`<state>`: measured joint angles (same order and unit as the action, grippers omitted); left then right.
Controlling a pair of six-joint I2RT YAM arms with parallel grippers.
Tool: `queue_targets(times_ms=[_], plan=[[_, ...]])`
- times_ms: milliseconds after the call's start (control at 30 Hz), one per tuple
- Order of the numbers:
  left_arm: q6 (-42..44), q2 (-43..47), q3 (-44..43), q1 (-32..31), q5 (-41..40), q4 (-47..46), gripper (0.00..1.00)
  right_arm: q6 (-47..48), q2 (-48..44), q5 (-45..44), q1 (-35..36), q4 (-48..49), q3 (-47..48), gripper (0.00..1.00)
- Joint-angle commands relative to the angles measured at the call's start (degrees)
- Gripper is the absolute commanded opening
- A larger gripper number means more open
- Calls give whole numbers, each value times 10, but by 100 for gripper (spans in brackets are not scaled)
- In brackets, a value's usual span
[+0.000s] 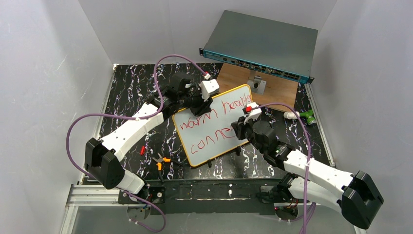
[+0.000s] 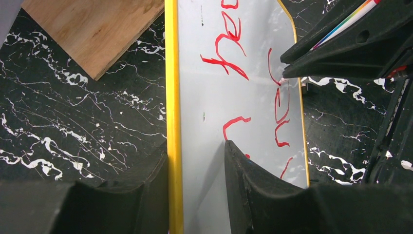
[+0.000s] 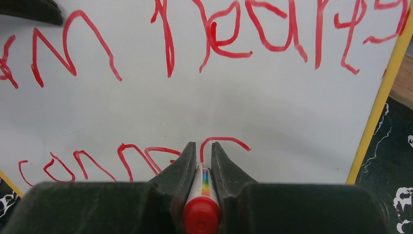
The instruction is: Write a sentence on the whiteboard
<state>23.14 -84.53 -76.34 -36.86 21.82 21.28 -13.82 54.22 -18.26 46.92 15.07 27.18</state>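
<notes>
The whiteboard (image 1: 214, 129) lies tilted mid-table, with a yellow rim and black clip feet. The sentence (image 1: 214, 122) is red lettering in two lines: "warm hearts" above, "conne" and a fresh curved stroke below (image 3: 224, 141). My left gripper (image 2: 197, 156) is shut on the whiteboard's back edge (image 2: 173, 122), one finger on each side of the rim. My right gripper (image 3: 200, 148) is shut on a red marker (image 3: 202, 204), a white barrel with a rainbow stripe. Its tip touches the board at the end of the lower line. The right gripper also shows in the left wrist view (image 2: 341, 44).
A grey rack-mount box with a teal front (image 1: 258, 46) stands at the back on a wooden board (image 1: 272, 87). Orange-handled pliers (image 1: 160, 161) and a small red item (image 1: 142, 150) lie front left. A green and white object (image 1: 302, 116) lies at the right.
</notes>
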Motion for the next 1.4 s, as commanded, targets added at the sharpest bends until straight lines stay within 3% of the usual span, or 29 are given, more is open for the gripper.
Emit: queue_targets(times_ms=[0, 600, 1000, 1367], plan=[[62, -10, 28, -16, -9, 69, 0, -13, -6, -12, -2, -4, -22, 1], [62, -10, 28, -15, -8, 69, 0, -1, -67, -111, -5, -48, -49, 1], [61, -7, 29, -17, -9, 69, 0, 71, -132, -51, -6, -120, 26, 1], [58, -6, 30, -18, -6, 65, 0, 64, -103, -74, -7, -79, 24, 1]])
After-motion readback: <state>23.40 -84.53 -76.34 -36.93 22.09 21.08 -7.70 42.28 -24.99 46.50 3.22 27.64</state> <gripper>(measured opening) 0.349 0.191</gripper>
